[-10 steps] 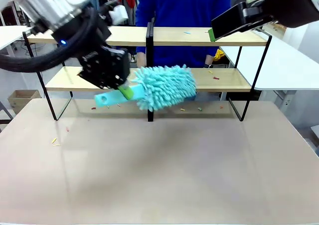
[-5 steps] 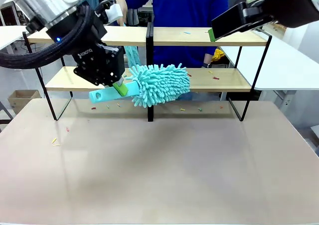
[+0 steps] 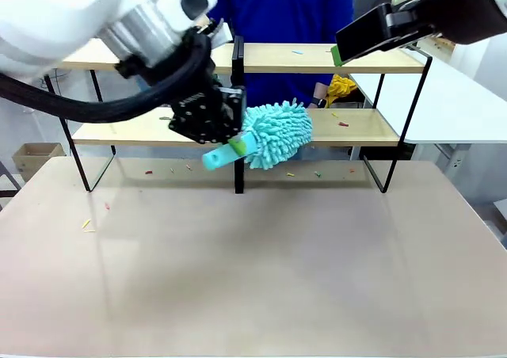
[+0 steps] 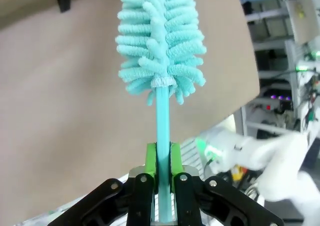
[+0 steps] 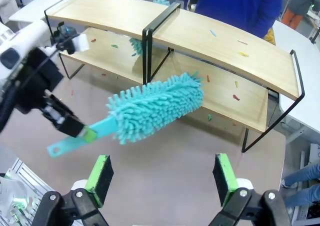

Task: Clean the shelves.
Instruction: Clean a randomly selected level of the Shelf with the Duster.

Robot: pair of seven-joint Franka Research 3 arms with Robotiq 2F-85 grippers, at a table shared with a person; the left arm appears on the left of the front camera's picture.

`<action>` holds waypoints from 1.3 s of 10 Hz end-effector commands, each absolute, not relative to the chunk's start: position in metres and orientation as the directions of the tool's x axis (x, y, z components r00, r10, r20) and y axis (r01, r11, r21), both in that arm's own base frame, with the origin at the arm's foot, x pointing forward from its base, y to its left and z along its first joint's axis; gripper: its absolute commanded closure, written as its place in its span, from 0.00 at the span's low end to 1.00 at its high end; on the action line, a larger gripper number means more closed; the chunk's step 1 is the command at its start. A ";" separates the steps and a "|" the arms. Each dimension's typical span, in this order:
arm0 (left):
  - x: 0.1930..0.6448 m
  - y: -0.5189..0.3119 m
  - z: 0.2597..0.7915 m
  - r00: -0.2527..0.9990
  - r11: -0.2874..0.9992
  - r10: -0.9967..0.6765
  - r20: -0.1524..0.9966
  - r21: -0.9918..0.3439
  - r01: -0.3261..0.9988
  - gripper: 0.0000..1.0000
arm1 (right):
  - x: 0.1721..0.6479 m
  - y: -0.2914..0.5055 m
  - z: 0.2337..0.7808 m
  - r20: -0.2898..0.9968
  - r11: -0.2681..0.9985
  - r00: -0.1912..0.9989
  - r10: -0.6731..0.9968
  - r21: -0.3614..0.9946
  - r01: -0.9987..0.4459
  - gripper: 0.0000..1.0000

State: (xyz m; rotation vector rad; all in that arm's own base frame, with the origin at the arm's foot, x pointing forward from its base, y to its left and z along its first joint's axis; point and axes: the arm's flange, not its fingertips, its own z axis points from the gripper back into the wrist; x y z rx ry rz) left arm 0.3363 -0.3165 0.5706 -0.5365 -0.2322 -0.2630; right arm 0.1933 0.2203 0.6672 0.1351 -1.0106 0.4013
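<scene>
Table (image 3: 253, 279), shelves (image 3: 348, 128) at its far side. Your left fingers (image 3: 237, 145) are clamped on the duster (image 3: 277, 134) handle, head by the lower board. Right fingers (image 5: 224, 178) spread, holding nothing.

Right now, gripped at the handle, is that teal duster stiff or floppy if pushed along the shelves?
The handle is probably stiff: it runs straight out of the left gripper without sagging. The duster head's soft tufts likely squash against the shelves. Looks light; the thin handle might pivot between the pads.
</scene>
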 end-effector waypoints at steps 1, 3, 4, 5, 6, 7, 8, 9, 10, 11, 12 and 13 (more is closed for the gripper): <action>0.335 -0.345 0.564 0.924 0.826 -0.081 0.373 -0.494 0.272 0.88 | 0.194 0.221 0.668 0.846 0.919 0.468 0.256 -0.063 -0.389 0.00; 0.327 -0.346 0.565 0.904 0.766 -0.333 0.269 -0.481 0.426 0.88 | 0.194 0.221 0.668 0.846 0.919 0.468 0.256 -0.063 -0.389 0.00; 0.324 -0.341 0.574 0.822 0.662 -0.523 0.228 -0.498 0.560 0.88 | 0.194 0.221 0.668 0.846 0.919 0.468 0.256 -0.063 -0.389 0.00; 0.323 -0.335 0.579 0.763 0.570 -0.611 0.211 -0.551 0.609 0.88 | 0.194 0.221 0.668 0.846 0.919 0.468 0.256 -0.063 -0.389 0.00; 0.323 -0.339 0.578 0.740 0.531 -0.642 0.201 -0.580 0.618 0.88 | 0.194 0.221 0.668 0.846 0.919 0.468 0.256 -0.063 -0.389 0.00; 0.321 -0.347 0.574 0.720 0.499 -0.663 0.205 -0.596 0.629 0.88 | 0.194 0.221 0.668 0.846 0.919 0.468 0.256 -0.063 -0.389 0.00; 0.315 -0.361 0.565 0.673 0.423 -0.707 0.217 -0.632 0.649 0.88 | 0.194 0.221 0.668 0.846 0.919 0.468 0.256 -0.063 -0.389 0.00; 0.310 -0.376 0.552 0.637 0.387 -0.741 0.210 -0.642 0.661 0.88 | 0.194 0.221 0.668 0.846 0.919 0.468 0.256 -0.063 -0.389 0.00; 0.307 -0.381 0.547 0.621 0.394 -0.762 0.184 -0.630 0.669 0.88 | 0.194 0.221 0.668 0.846 0.919 0.468 0.256 -0.063 -0.389 0.00; 0.307 -0.378 0.547 0.630 0.409 -0.754 0.185 -0.619 0.671 0.88 | 0.194 0.221 0.668 0.846 0.919 0.468 0.256 -0.063 -0.389 0.00; 0.309 -0.371 0.548 0.655 0.430 -0.729 0.198 -0.612 0.664 0.88 | 0.194 0.221 0.668 0.846 0.919 0.468 0.256 -0.063 -0.389 0.00; 0.311 -0.364 0.548 0.678 0.444 -0.701 0.221 -0.609 0.658 0.88 | 0.194 0.221 0.668 0.846 0.919 0.468 0.256 -0.063 -0.389 0.00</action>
